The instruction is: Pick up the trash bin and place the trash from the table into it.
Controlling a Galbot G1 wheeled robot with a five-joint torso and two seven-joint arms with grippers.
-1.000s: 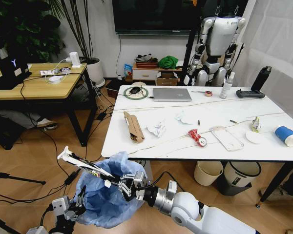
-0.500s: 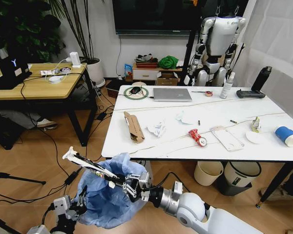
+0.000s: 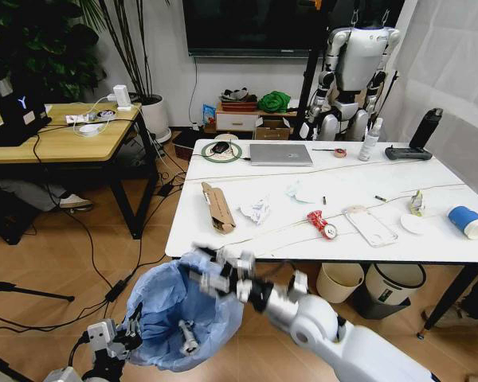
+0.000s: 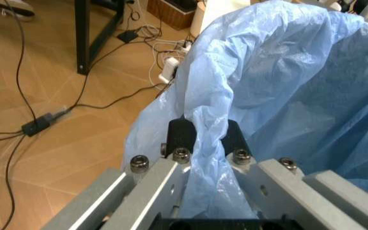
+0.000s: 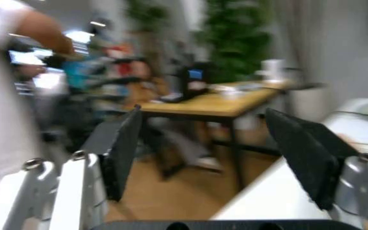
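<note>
Bin (image 3: 179, 318) first: you see only its crinkled, puffy light-blue bag, mouth open upward, hanging low in front of the table's (image 3: 247, 247) near left corner; the dark body is hidden under the plastic. Your left gripper (image 4: 203, 139) pinches a fold of the bag at the rim, pads closed on it. A small grey item lies inside the bag, too small to make out. Your right gripper (image 3: 215, 270) sits over the bag's far rim, blurred; its wrist view shows the pads wide apart with nothing between them. On the table, a flat cardboard box (image 3: 218, 207) lies near the left edge, crumpled paper (image 3: 256, 209) beside it, a red can (image 3: 322, 224) near the front edge, clear packaging (image 3: 370, 226) next along, a blue cup (image 3: 469, 222) cut off at the right.
</note>
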